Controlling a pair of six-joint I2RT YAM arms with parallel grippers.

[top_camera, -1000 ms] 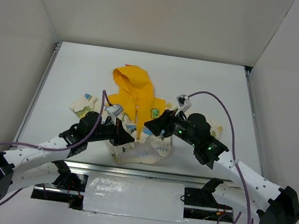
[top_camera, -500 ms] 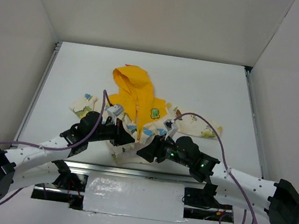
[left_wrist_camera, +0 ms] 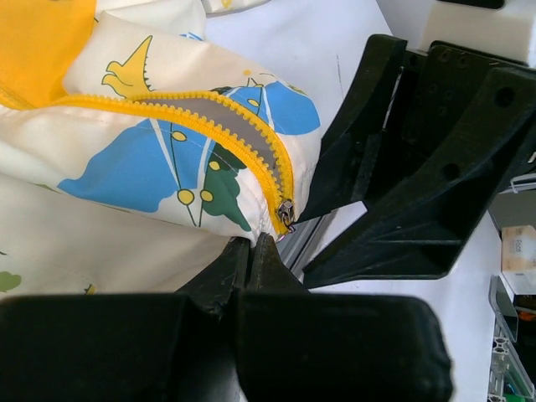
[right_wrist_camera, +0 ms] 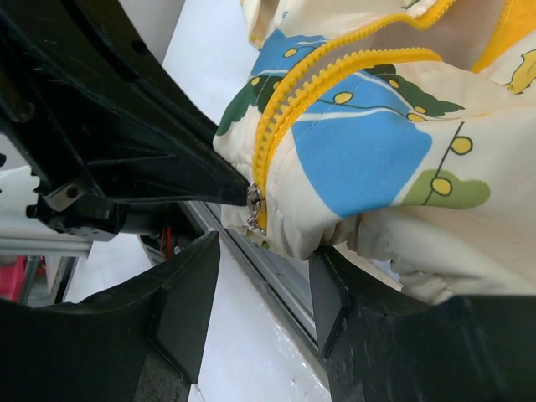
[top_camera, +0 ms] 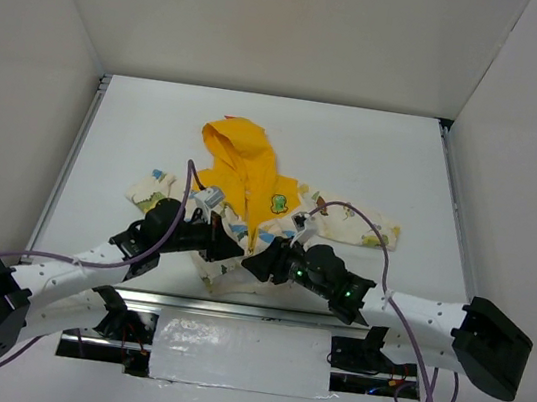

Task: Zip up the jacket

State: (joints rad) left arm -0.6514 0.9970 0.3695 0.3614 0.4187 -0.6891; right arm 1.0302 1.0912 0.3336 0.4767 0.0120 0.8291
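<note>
White worktop, arms low: left pincer is clamped on the jacket hem, zip slider just beyond its tips. Right pincer is half open, slider just ahead.

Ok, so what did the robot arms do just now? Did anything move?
The right gripper swung from over the jacket's front down to the bottom hem, toward the near table edge. Its jaws are open at the hem corner, by the zip's lower end. That uncovered one sleeve. The left gripper stayed pinching the hem, and the jacket stayed where it was.
</note>
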